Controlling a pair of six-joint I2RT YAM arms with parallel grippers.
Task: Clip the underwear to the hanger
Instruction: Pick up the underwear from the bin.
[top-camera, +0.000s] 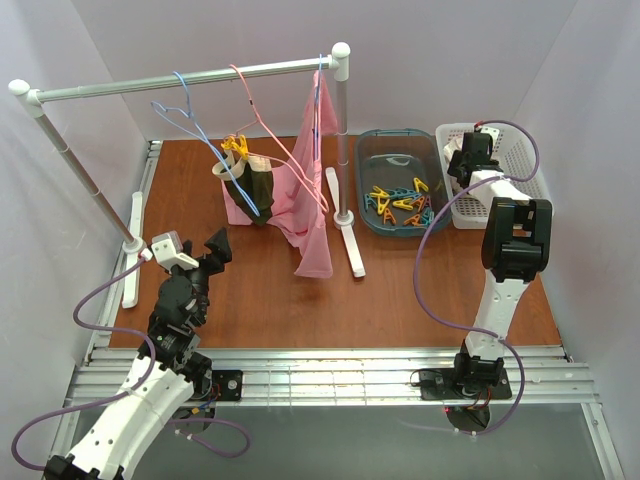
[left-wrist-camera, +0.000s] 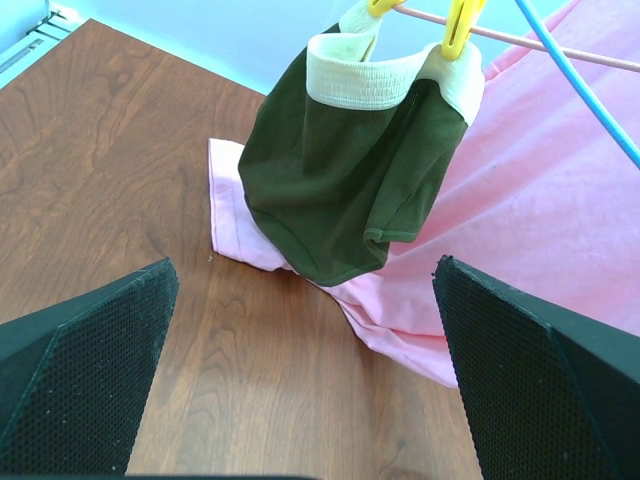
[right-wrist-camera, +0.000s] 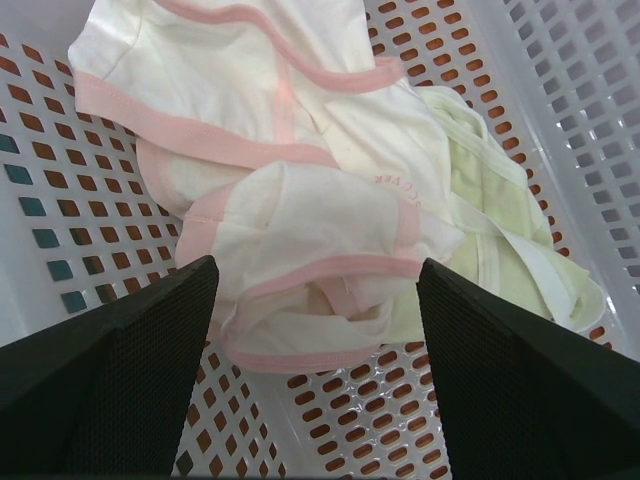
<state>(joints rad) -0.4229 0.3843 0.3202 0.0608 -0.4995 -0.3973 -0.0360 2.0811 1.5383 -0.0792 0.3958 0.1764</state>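
We note plain white panel walls (top-camera: 450, 60) closing the cell on three sides; a reddish-brown wood-grain tabletop (top-camera: 260, 290) forms the working surface; a silver slotted aluminium frame (top-camera: 350, 372) runs along its near edge; a silver metal garment rail on white feet (top-camera: 120, 87) spans the back; the light is even and the shadows are soft.

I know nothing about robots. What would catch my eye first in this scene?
Probably the white clothes rail across the back of the table, with a large pink garment and dark olive-green underwear hanging beneath it. On the right, the right gripper hangs open over pale briefs with pink edging in a white lattice basket; beside it sits a blue tray of coloured clothes pegs.
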